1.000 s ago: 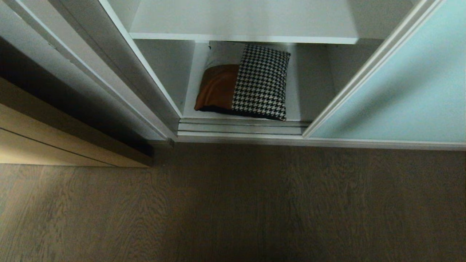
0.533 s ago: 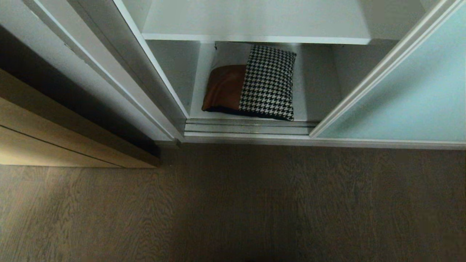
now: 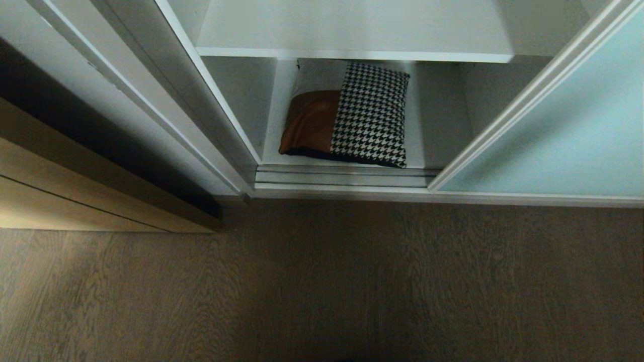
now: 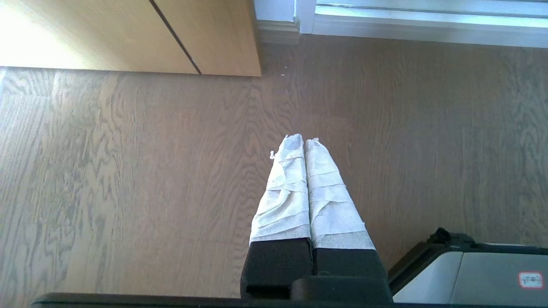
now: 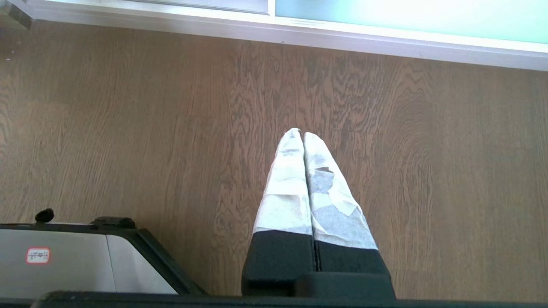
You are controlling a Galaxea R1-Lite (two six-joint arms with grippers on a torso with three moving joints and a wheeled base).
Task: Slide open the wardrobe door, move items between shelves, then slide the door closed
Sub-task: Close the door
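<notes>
Against the bottom shelf's (image 3: pixel 427 125) left wall, the cushion (image 3: pixel 347 118) lies untouched; only the viewpoint shifted sideways. Sliding wardrobe door (image 3: pixel 563 130) open. Left gripper (image 4: pixel 304 141) and right gripper (image 5: pixel 303 133) pressed together, empty, parked over the floor (image 3: pixel 322 281).

Head cam looks steeply down from above at the wood floor (image 3: pixel 322 281), wardrobe at 12 o'clock, cushion (image 3: pixel 347 115) on its bottom shelf (image 3: pixel 427 125). L and R wrist cams sit close behind each claw, aimed at the floor. All three share the floor and the wardrobe's bottom rail (image 3: pixel 342 177).
</notes>
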